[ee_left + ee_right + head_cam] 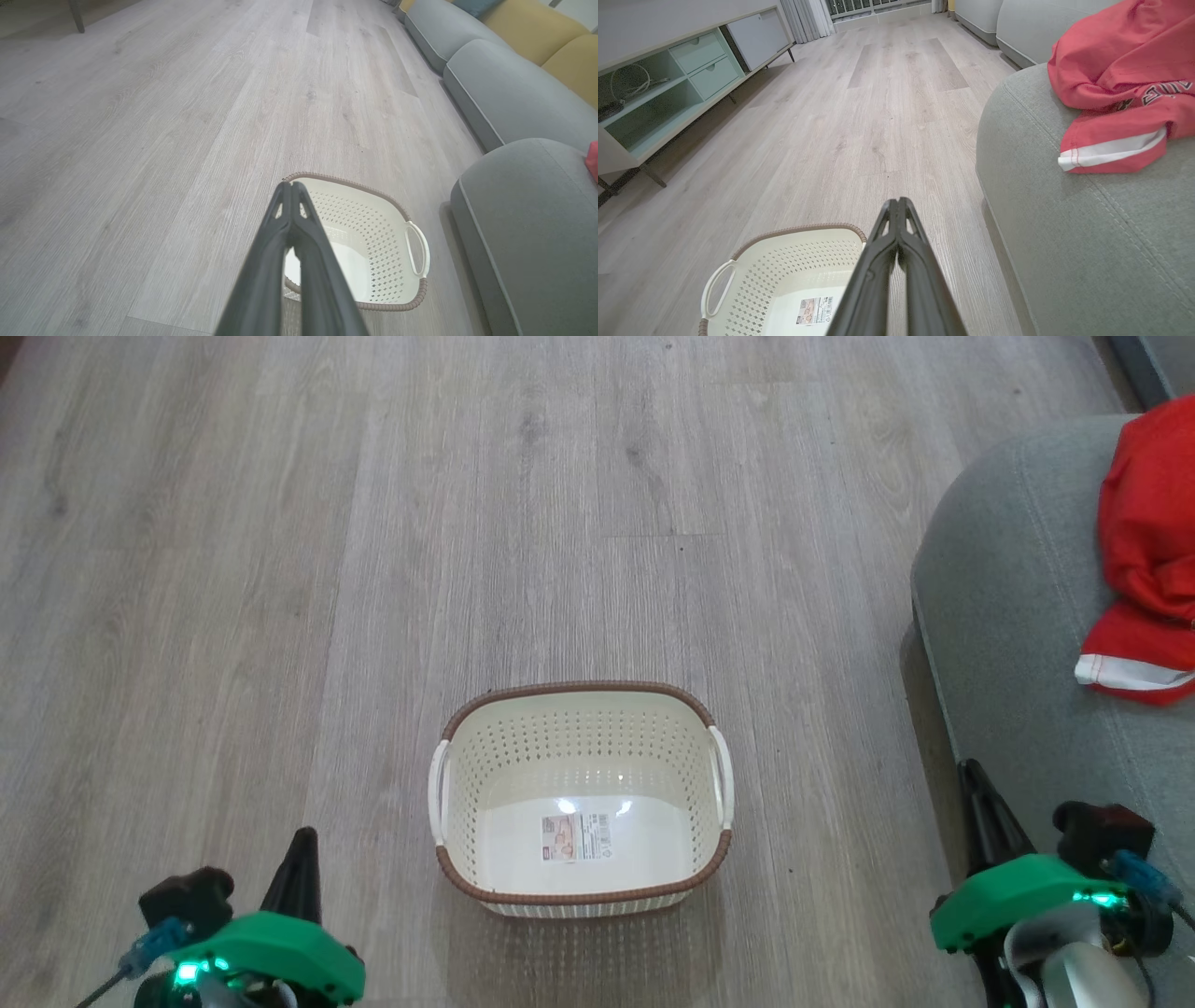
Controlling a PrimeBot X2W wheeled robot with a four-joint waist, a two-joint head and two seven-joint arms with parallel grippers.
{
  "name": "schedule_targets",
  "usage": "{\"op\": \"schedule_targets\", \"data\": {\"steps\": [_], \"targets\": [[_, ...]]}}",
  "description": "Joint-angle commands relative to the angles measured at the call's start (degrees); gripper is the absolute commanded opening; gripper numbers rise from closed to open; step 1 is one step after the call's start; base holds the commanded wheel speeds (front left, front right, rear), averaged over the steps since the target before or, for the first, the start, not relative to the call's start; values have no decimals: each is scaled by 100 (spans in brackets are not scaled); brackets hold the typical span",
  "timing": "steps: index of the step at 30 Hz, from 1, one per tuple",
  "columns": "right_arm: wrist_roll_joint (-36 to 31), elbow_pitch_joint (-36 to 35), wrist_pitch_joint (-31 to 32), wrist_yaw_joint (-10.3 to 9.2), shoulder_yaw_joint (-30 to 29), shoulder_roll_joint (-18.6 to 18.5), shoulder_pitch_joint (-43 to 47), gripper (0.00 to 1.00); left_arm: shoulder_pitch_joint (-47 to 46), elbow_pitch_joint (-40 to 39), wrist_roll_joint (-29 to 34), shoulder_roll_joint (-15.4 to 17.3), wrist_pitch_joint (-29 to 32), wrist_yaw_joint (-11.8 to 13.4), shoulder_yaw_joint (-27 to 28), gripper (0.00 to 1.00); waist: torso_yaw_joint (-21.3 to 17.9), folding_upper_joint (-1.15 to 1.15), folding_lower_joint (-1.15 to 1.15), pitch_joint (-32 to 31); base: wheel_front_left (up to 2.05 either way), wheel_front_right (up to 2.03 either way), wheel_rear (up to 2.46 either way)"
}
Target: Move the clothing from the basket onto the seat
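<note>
The cream perforated basket [581,803] with a brown rim stands on the wood floor, holding just a label on its bottom; it also shows as the basket [373,242] and basket [784,280]. Red clothing [1146,555] with white trim lies on the grey seat [1008,616] at the right, seen closer as clothing [1120,84] on the seat [1087,233]. My left gripper [303,835] is shut at the lower left, fingers together [290,186]. My right gripper [971,770] is shut at the lower right, beside the seat's edge, with its tips [897,203] pressed together and nothing held.
A pale cabinet [668,79] with open shelves and drawers stands along the far left in the right wrist view. More grey seat sections [509,93] with yellow cushions [537,32] run along the right. Bare wood floor [420,569] surrounds the basket.
</note>
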Motion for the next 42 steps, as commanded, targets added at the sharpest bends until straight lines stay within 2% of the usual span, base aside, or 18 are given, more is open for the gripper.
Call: {"op": "schedule_targets", "data": {"steps": [1,42], "targets": [[156,-220,27,0,-19,-7,-177,0,-217,-219,-125,14,38,-49,91,0,0,0,0,-2,0,0,0],[3233,-495,729,-1,-59,13,-195,0,-296,-564,-2781,-5,741,-171,303,0,-13,0,0,-106,0,0,0]]}}
